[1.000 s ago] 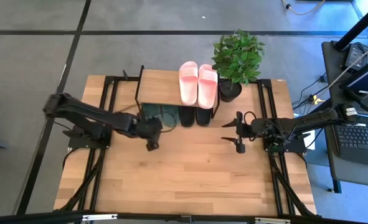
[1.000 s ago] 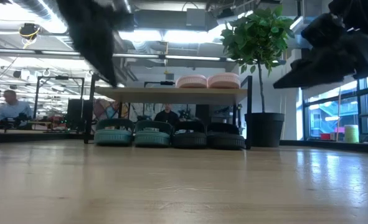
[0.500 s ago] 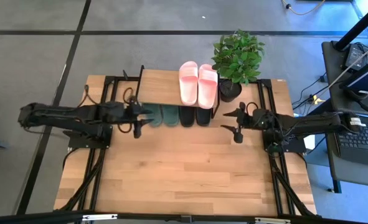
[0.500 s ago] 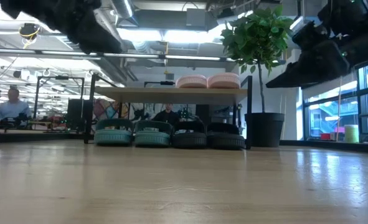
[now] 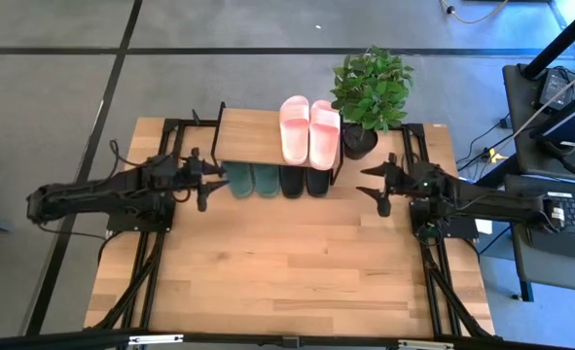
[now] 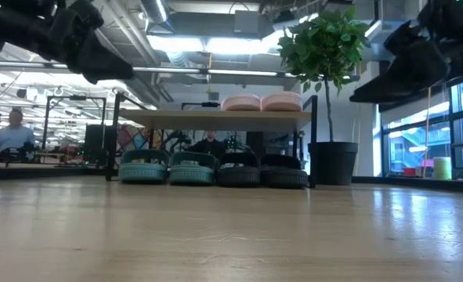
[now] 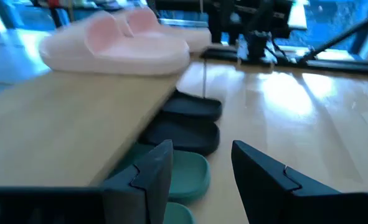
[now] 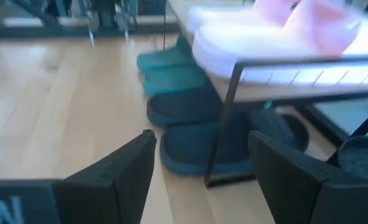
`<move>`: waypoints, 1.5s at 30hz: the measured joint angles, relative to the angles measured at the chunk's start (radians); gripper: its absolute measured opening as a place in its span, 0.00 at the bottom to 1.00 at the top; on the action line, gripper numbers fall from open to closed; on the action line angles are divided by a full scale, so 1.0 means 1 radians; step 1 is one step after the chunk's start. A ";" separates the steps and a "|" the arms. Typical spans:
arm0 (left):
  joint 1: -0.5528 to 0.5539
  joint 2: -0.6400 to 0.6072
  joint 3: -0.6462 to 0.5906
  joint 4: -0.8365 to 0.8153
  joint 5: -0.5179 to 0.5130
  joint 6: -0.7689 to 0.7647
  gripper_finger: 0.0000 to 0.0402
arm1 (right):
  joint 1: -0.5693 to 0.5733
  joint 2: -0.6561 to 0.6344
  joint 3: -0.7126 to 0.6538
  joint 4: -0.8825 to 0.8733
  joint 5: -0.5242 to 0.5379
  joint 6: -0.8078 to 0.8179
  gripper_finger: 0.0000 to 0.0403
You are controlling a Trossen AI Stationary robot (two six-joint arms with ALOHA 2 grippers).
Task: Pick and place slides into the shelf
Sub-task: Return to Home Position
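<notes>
The shelf (image 5: 258,136) stands at the table's far edge. A pink pair of slides (image 5: 309,131) lies on the right end of its top board. Under the board a green pair (image 5: 253,181) and a black pair (image 5: 305,183) rest side by side on the table, soles down. My left gripper (image 5: 208,185) hovers open just left of the shelf's near left corner, nearly level, and its wrist view looks along the row of slides (image 7: 171,171). My right gripper (image 5: 375,186) hovers open right of the shelf. Nothing sits between either pair of fingers.
A potted plant (image 5: 369,92) stands right of the shelf at the far edge, close to my right gripper. Black frame rails (image 5: 161,253) run along the table's left and right sides. Bare wooden tabletop (image 5: 287,262) stretches from the shelf to the near edge.
My left gripper has drawn back from in front of the green slides toward the table's left and far edges, tipping from a downward slant to nearly level, still open. My right gripper has shifted a little toward the far edge and risen slightly. The slides have not moved.
</notes>
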State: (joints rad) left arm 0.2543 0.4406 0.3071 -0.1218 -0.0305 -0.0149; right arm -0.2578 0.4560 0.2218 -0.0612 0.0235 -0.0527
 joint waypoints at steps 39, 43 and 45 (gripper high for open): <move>0.055 -0.439 -0.217 0.060 0.096 -0.031 0.39 | 0.000 -0.455 -0.029 -0.171 0.019 0.026 0.64; 0.055 -0.438 -0.241 0.074 0.096 -0.034 0.39 | 0.000 -0.455 -0.132 -0.015 0.018 0.027 0.64; 0.055 -0.438 -0.251 0.083 0.092 -0.035 0.39 | 0.000 -0.454 -0.183 0.041 0.017 0.038 0.64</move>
State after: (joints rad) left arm 0.3092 0.0021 0.0564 -0.0384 0.0613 -0.0500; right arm -0.2581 0.0017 0.0385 -0.0203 0.0406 -0.0151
